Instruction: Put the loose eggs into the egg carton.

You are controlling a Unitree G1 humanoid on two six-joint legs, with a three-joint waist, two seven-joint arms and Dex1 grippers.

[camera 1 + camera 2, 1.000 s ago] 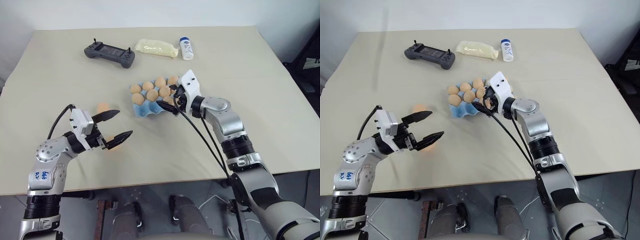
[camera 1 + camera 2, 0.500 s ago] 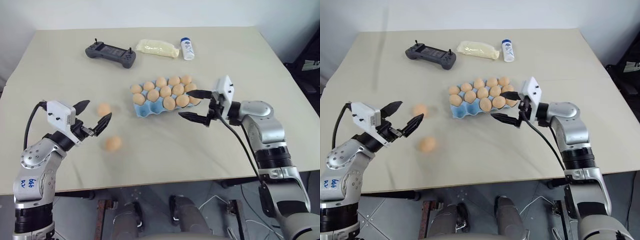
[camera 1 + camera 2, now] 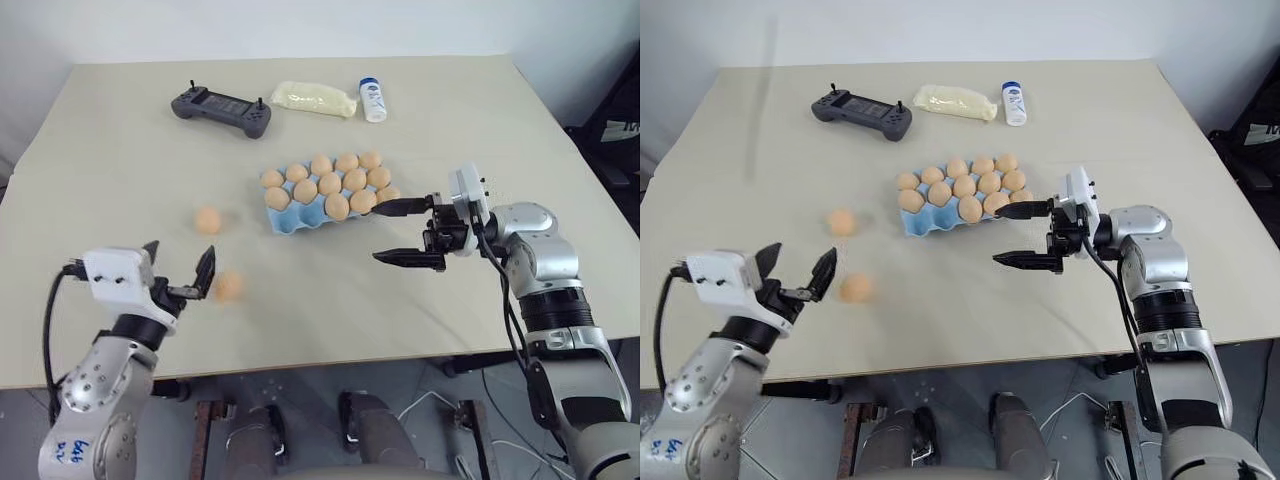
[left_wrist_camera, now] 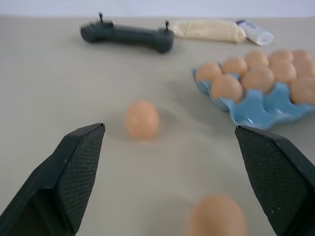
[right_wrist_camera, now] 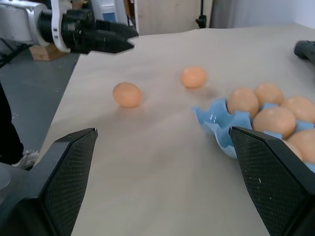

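Beige table point(image 3: 480, 120) carries 2 loose eggs point(image 3: 207, 220), smooth tan-orange ovals, lying apart on its left side. Right of them sits the light blue egg carton point(image 3: 281, 221), its cup wells holding 13 matching eggs. Left hand point(image 3: 180, 277) and right hand point(image 3: 404, 233) both hover empty, fingers spread apart.

In the left wrist view, the nearest loose egg point(image 4: 216, 215) is blurred and cut off by the edge.
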